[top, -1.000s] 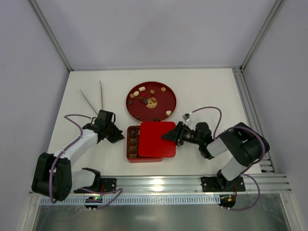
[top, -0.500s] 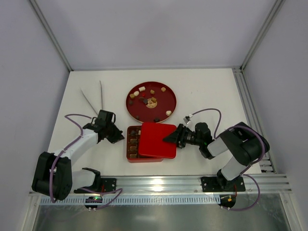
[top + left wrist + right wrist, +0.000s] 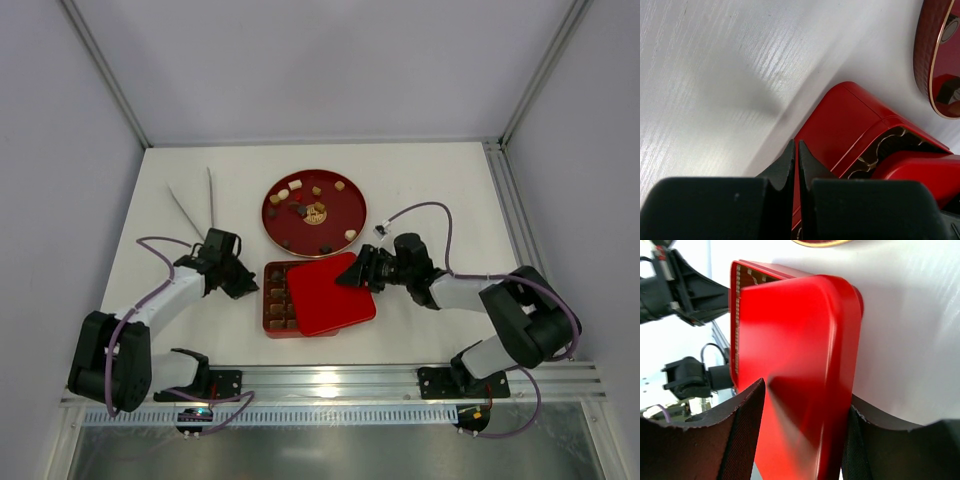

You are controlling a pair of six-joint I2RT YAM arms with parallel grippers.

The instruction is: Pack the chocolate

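I've got the right claw (image 3: 358, 275) clamped on the lid (image 3: 330, 295), gripping it at its far right corner. The wrist view shows a finger on either side of the red panel. The lid lies skewed across the tray (image 3: 840, 120), covering most of it but not squared up or seated. Its left side leaves one column of cells open.

The left claw (image 3: 795, 160) is clenched on nothing, with its tips low against the tray's left wall. To me that looks like bracing so the tray doesn't slide.

In the open column I can see chocolate (image 3: 277, 293) sitting in the cells, brown and tan pieces. The rest of the grid is hidden under the lid, so I can't tell how full it is. A fair scatter of pieces is still on the round plate (image 3: 285, 232), further back on the tabletop (image 3: 440, 190).

I'd call this late in the job: filling looks largely done and closing has begun. What's left is turning the lid square and pressing it home. The sweets on the plate may be spare or still owed; I can't say which.
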